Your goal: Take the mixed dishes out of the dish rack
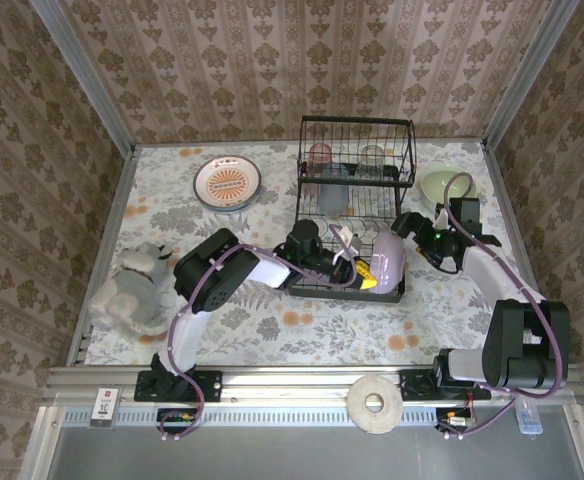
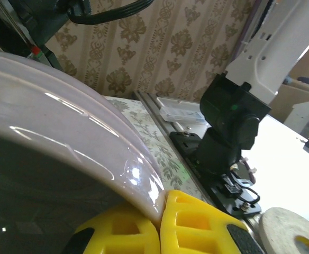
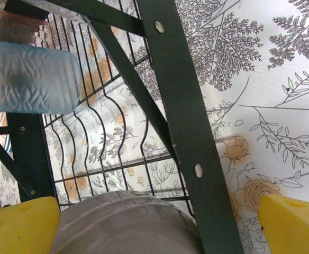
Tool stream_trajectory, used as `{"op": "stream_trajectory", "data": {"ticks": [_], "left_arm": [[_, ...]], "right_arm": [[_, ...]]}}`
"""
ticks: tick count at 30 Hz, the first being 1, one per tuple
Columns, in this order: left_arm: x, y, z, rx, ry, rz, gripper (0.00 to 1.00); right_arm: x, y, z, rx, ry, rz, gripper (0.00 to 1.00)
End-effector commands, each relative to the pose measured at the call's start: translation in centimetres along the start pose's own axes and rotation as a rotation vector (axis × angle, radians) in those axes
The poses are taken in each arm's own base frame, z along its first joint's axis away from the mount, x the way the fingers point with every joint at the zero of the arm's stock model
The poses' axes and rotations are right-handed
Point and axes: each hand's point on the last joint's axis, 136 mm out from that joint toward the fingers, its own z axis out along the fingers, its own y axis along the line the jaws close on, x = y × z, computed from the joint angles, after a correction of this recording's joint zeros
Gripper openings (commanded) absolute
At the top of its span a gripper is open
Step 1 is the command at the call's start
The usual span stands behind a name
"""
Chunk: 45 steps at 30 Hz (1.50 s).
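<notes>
lilac bowl [image 2: 64,132] cut off left and bottom; blue tumbler [image 3: 27,79] cropped at left edge; shelf glasses [image 1: 372,158] indistinct

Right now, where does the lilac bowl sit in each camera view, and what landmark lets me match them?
Top external: lilac bowl on edge in the dish rack's lower tier, right end, left end effector at its rim.
Left wrist: curved wall across the left half, rim pinched between the yellow fingers.
Right wrist: probably the pale ridged curve at bottom centre.
Shared landmark: the floral tablecloth.
</notes>
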Motion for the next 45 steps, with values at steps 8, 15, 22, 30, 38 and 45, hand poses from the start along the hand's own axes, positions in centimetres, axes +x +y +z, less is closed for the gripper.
{"op": "stream_trajectory", "data": {"ticks": [8, 15, 22, 30, 38, 45], "left_arm": [[-8.8, -0.7, 2.2, -0.094, -0.194, 0.244, 0.00], [-11.7, 2.0, 1.8, -0.184, -0.295, 0.051, 0.00], [-13.0, 2.7, 1.7, -0.160, -0.334, -0.092, 0.00], [-12.4, 4.0, 2.0, -0.162, -0.348, -0.197, 0.10], [-12.3, 5.3, 2.3, -0.172, -0.366, -0.249, 0.29], [-11.5, 6.5, 2.2, -0.190, -0.387, -0.358, 0.38]], "right_arm": [[-0.3, 0.0, 0.3, 0.011, 0.013, -0.006, 0.97], [-0.5, -0.1, 0.3, 0.020, 0.010, -0.005, 0.97], [-0.3, -0.3, 0.5, 0.029, 0.019, -0.005, 0.97], [-0.2, -0.3, 0.7, 0.024, 0.027, 0.002, 0.97], [0.3, -0.2, 0.8, 0.017, 0.036, 0.002, 0.97], [0.4, -0.1, 0.7, 0.011, 0.034, 0.004, 0.97]]}}
